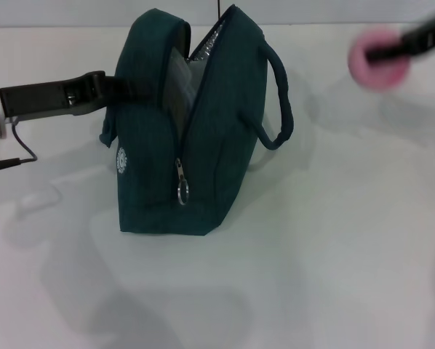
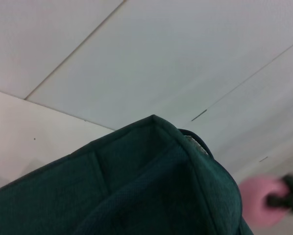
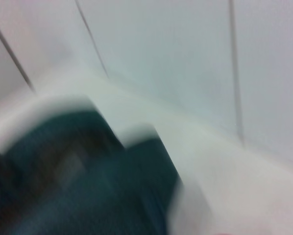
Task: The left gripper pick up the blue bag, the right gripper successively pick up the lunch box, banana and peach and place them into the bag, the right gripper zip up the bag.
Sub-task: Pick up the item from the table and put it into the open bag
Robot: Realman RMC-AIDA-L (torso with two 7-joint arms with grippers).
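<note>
Clamping the peach (image 1: pixel 378 62), the right gripper (image 1: pixel 392 49) could clip the rim of the blue bag (image 1: pixel 192 131) down to its left, which the left gripper (image 1: pixel 105 91) grips.

L gripper (image 1: pixel 119 87) reaches in level from the left, fingers clamped. R gripper (image 1: pixel 381 52) is raised at far right (blurred), arm slanting up behind it, fingers partly open.

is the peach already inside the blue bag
No. The peach is held by the right gripper, in the air to the right of the blue bag.
</note>
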